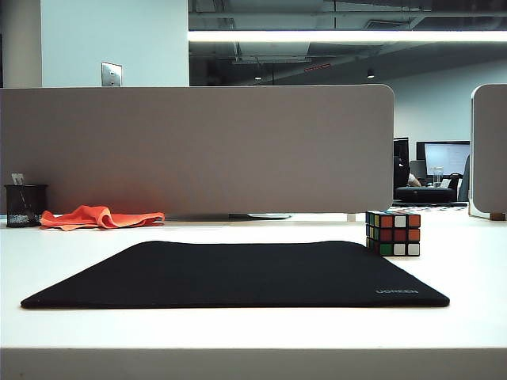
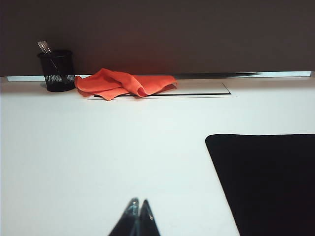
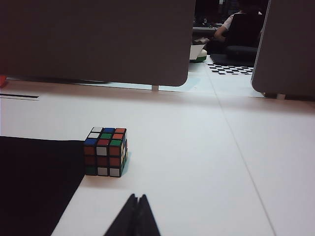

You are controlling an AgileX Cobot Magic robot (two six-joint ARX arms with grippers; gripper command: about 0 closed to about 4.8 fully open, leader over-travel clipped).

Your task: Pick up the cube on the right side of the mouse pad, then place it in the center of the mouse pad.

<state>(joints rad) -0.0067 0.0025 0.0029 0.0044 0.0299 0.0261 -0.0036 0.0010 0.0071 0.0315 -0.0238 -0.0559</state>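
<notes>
Tabletop [image 1: 475, 269], white and flat: carries all items listed.

Mouse pad [image 1: 238, 273], large black rectangular mat with rounded corners and small grey lettering at one corner: lies flat, its centre bare.

Cube [image 1: 393, 233], small black-edged puzzle cube with red, orange, white, green, yellow and blue stickers: stands on the tabletop just beside the mouse pad's right edge, toward the far corner, apparently touching or nearly so.

Left end effector [image 2: 138, 219]: jaws pressed together, holding nothing, low over the tabletop off the mouse pad's left edge.

Right end effector [image 3: 137, 216]: jaws pressed together, empty, near the mouse pad's right edge, short of the cube.

Status: nothing accomplished yet; reach, grasp, lift, carry and placement at the mouse pad's centre all remain.
</notes>
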